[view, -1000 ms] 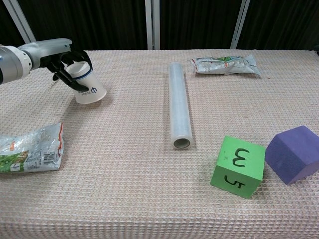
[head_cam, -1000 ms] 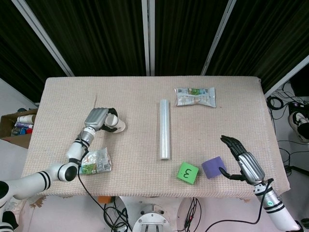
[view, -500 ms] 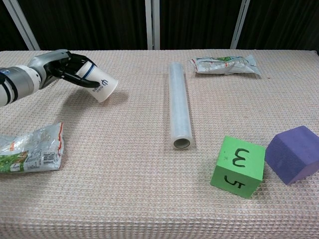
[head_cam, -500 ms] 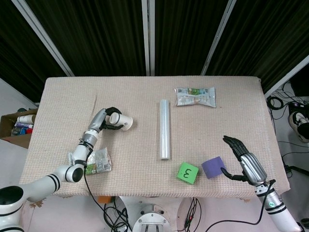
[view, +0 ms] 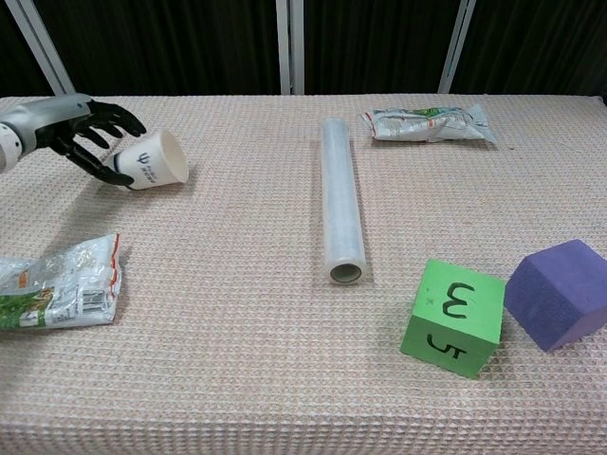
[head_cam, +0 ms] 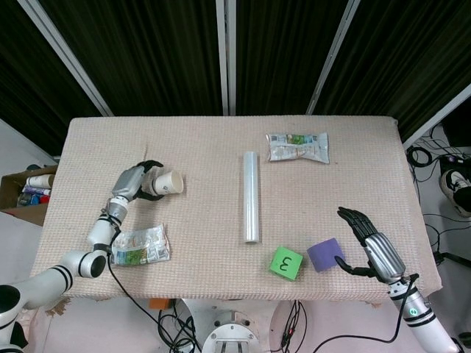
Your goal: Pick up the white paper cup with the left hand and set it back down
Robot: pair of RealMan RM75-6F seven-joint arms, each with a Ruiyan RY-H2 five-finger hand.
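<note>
The white paper cup (head_cam: 166,182) (view: 154,160) lies on its side on the left part of the table, its mouth facing right. My left hand (head_cam: 135,181) (view: 76,128) is just left of the cup's narrow end. Its fingers (view: 121,118) are spread apart above and below that end, and only the lower fingertips are near the cup's base. My right hand (head_cam: 372,245) hovers open at the table's front right, fingers apart and holding nothing, and it shows only in the head view.
A clear film roll (head_cam: 252,196) (view: 341,199) lies along the middle. A crumpled foil packet (head_cam: 141,245) (view: 57,294) sits near my left forearm. A second packet (head_cam: 297,147) is at the back, with a green numbered cube (head_cam: 286,263) and a purple block (head_cam: 325,254) at the front right.
My left hand has drawn back to the left with the cup and spread its fingers. The cup has come out of the grip and now lies on its side on the table.
</note>
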